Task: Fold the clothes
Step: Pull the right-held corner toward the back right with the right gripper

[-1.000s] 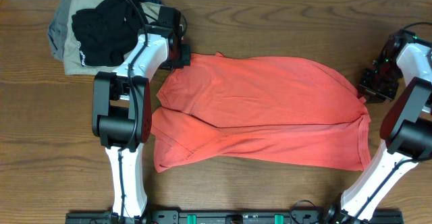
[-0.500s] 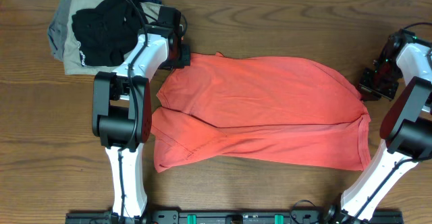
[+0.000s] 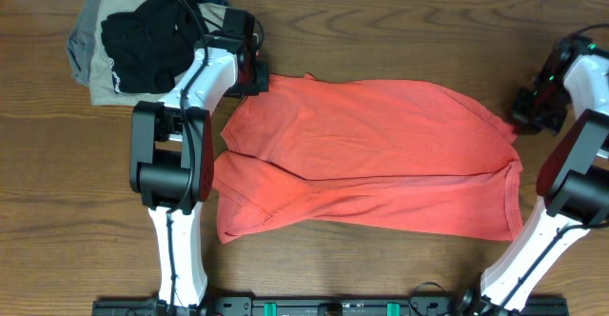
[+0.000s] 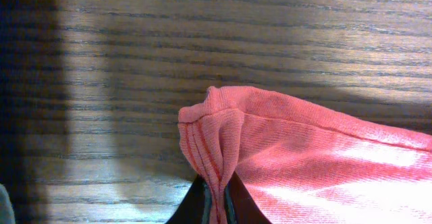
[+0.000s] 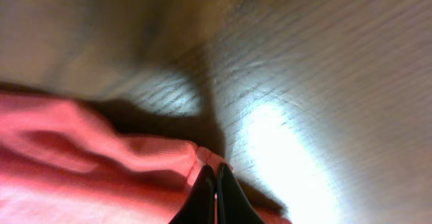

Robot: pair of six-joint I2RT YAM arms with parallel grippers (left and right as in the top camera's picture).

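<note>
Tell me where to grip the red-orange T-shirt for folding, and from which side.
Grip the T-shirt at its far corners, where the stitched hem bunches into a firm ridge, coming from each outer end, low over the table. The left end effector is shut on the far-left corner, the right end effector on the right-end hem.

T-shirt lies spread on the bench, long axis left-right. Left pincer sits at the T-shirt's far-left corner, clamped onto the edge. Right pincer is at its far-right corner, on the hem. Garment pile lies further left and back of the far-left corner, apart from the T-shirt.
</note>
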